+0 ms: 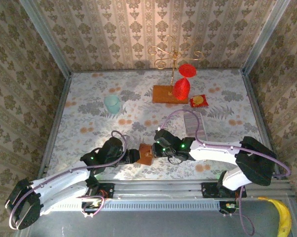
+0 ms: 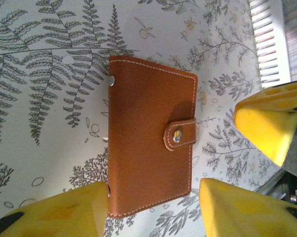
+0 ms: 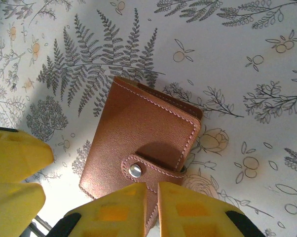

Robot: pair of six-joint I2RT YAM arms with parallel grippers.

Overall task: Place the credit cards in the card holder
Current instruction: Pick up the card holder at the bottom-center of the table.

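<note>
Closed orange-brown leather card holder (image 1: 145,154), snap strap fastened, lying flat on the patterned table (image 1: 89,111), near edge, centre. It looks light, supple and rather slick, so it is best taken by its edges. The right gripper (image 3: 153,210) is nearly closed over the strap side. The left gripper (image 2: 153,213) straddles one short end, fingers apart. The credit cards (image 1: 196,126) sit farther right.

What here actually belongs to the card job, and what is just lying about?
Part of the job:
- card holder
- credit cards

Just lying about:
- teal cup
- red-and-yellow packet
- wooden stand
- banana
</note>
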